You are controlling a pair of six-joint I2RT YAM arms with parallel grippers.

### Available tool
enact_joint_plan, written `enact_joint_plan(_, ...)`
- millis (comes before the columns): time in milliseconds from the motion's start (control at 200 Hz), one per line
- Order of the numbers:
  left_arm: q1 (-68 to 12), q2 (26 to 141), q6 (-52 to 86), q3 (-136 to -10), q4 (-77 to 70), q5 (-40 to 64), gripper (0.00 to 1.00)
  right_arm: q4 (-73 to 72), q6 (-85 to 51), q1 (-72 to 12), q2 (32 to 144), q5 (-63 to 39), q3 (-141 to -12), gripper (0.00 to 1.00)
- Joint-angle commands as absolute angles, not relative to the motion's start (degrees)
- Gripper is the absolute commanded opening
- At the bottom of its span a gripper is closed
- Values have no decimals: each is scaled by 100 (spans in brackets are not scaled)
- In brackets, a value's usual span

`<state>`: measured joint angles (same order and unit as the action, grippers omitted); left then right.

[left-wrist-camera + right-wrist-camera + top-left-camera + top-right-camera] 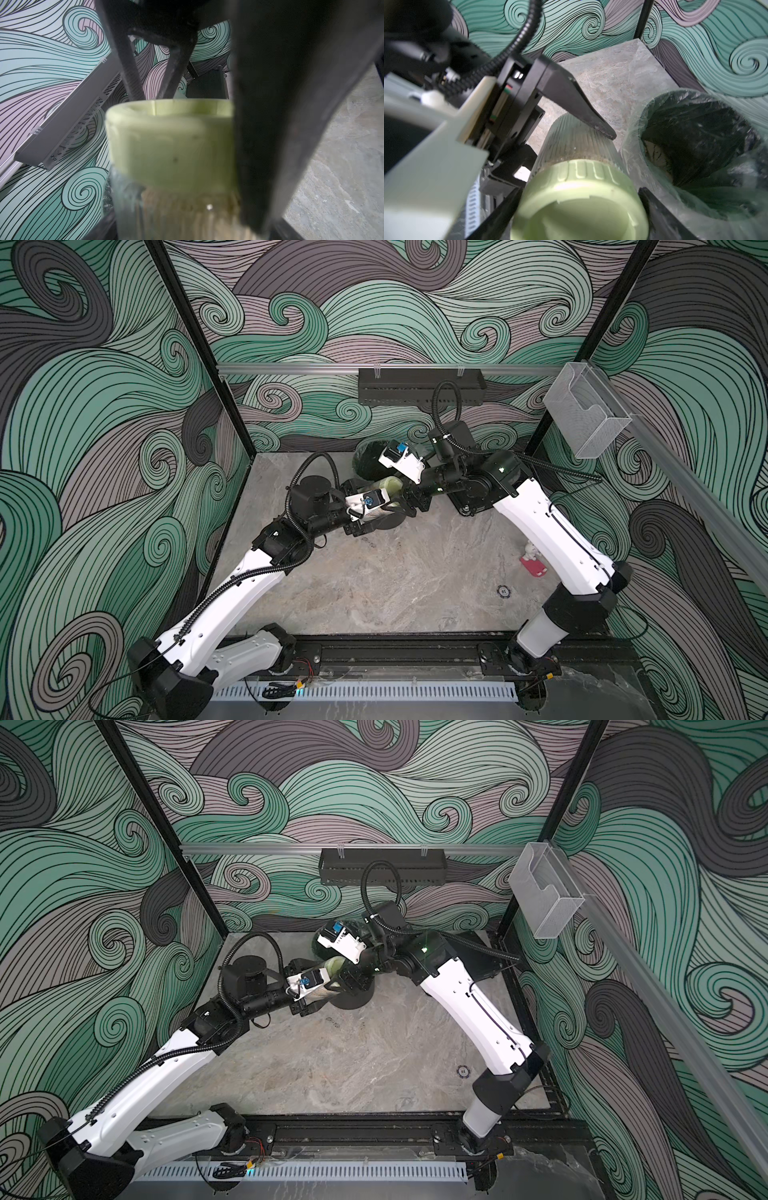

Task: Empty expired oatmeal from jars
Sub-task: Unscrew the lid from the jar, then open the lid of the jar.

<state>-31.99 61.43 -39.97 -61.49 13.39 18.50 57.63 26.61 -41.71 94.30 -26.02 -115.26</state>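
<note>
Lid removal is judged in hand: the jar (564, 143) is clamped in the left jaws, the lid (579, 212) pinched by the narrower-set right jaws; twisting is needed next.

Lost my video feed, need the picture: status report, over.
Left gripper shut on ribbed clear glass jar, beige oatmeal inside. Right gripper clamped on pale green screw lid, lid on. Plastic-lined black bin open beside jar, nothing between.

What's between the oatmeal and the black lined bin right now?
Only the pale yellow-green round screw lid: it is on the clear ribbed glass jar, sealing in the pale oatmeal. The right gripper has its fingers on it. The black plastic-lined bin beside it is open-mouthed.
</note>
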Motion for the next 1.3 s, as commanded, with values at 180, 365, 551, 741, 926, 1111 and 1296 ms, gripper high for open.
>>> enact_joint_plan(180,-3067,6031,-3695,-6653,279,2232,0,6626,5146,-4005,9311,-3612,-11697,3)
enact_joint_plan(365,-3063,6020,-3780,-6644,359,2259,0,6802,6024,-3981,9342,-3308,-11742,0)
enact_joint_plan(551,-3059,6051,-3727,-6618,318,2318,0,6734,6784,-4072,9395,-2973,-11905,0)
enact_joint_plan(741,-3042,6057,-3650,-6530,201,2366,0,6559,7645,-4192,9412,-2367,-12065,0)
enact_joint_plan(926,-3010,6076,-3629,-6582,227,2480,0,6416,8290,-4203,9367,-2169,-11981,0)
enact_joint_plan(1111,-2999,6069,-3621,-6594,262,2610,0,6374,9111,-4294,9368,-1876,-11758,0)
enact_joint_plan(1296,-2981,6026,-3581,-6561,261,2576,0,6342,8988,-4288,9389,-1829,-11904,0)
